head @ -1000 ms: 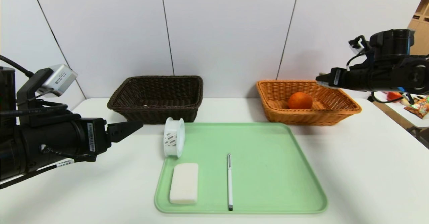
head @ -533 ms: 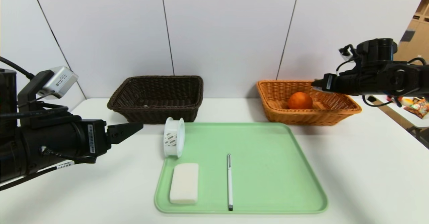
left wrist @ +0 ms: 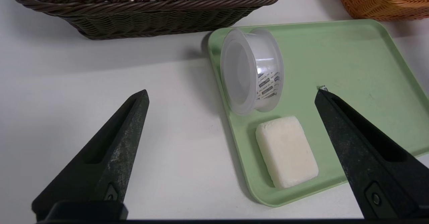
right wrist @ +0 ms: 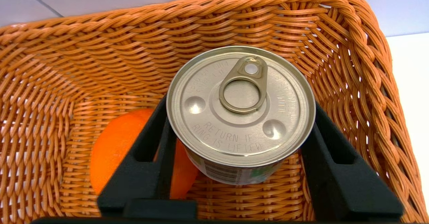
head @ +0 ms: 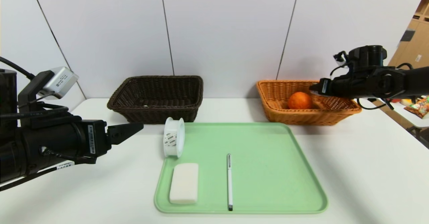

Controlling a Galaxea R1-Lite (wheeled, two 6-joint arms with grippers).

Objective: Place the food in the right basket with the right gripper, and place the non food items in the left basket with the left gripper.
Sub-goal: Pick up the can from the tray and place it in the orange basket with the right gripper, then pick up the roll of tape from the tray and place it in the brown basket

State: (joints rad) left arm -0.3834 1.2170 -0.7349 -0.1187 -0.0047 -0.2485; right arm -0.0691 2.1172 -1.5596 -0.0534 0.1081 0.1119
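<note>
While left hand [left wrist: 231,150] gapes wide, right hand [right wrist: 234,157] brackets ribbed-lid metal can [right wrist: 240,106] in woven orange basket [right wrist: 50,66]; grip unclear.

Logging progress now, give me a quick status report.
Right end effector in orange basket, around can. Left end effector open, idle beside tray. Orange beneath.

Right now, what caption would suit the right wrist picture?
Right gripper brackets a ring-pull can in the orange basket, beside an orange; grip unclear.
</note>
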